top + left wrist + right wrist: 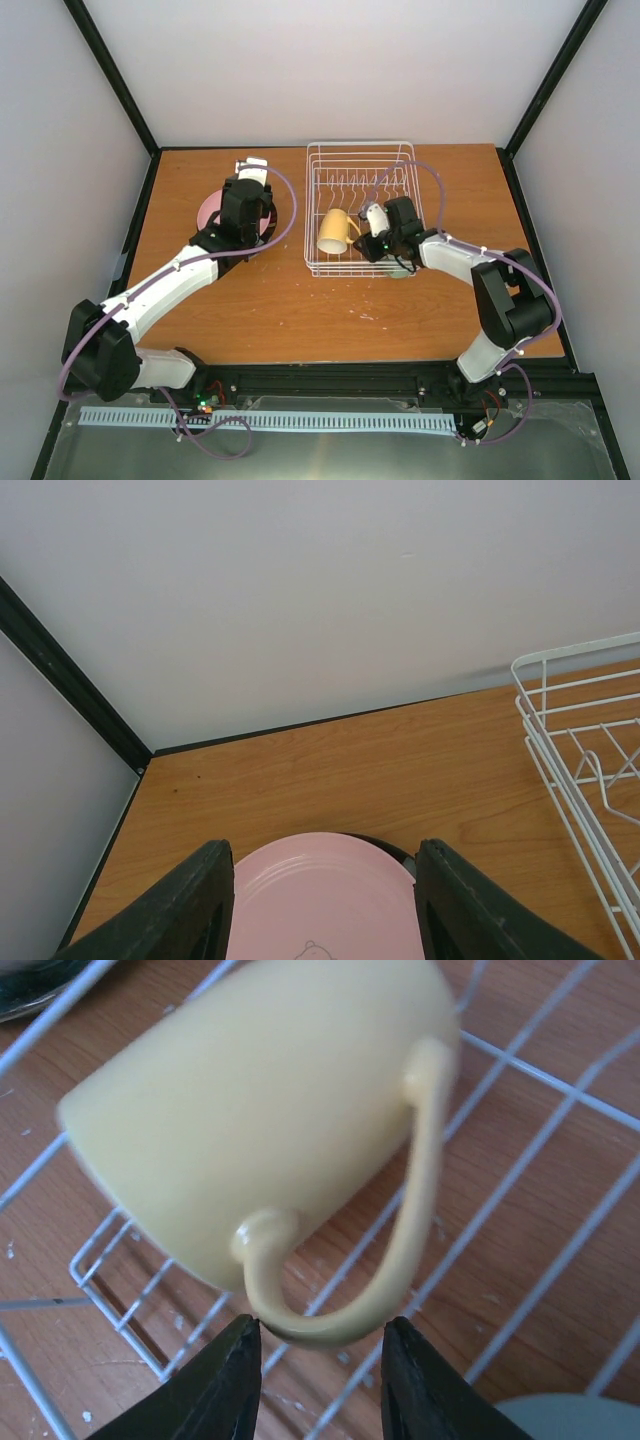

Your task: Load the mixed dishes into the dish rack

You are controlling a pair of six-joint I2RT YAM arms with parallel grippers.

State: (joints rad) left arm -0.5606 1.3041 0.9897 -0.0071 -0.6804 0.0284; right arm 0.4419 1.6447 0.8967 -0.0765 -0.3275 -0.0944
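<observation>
The right gripper (320, 1328) is shown up close in its own wrist view. Its two dark fingers are parted, and the bottom bend of the handle (420, 1170) sits right between the tips. Whether it's actually being pinched can't be told, tbh. The pale yellow mug (270, 1110) is laid on its side on the wires of the dish rack (360, 150).

Only the top view gives the bigger picture: the mug is parked in the near-left part of the rack, with the upright prongs lined up further back.

The left gripper (322, 848) is about half open with nothing clamped, and the pink plate (320, 900) is framed between its fingers, flat on the table (300, 310). From above, that plate is mostly covered by the left arm, left of the rack and apart from it.
</observation>
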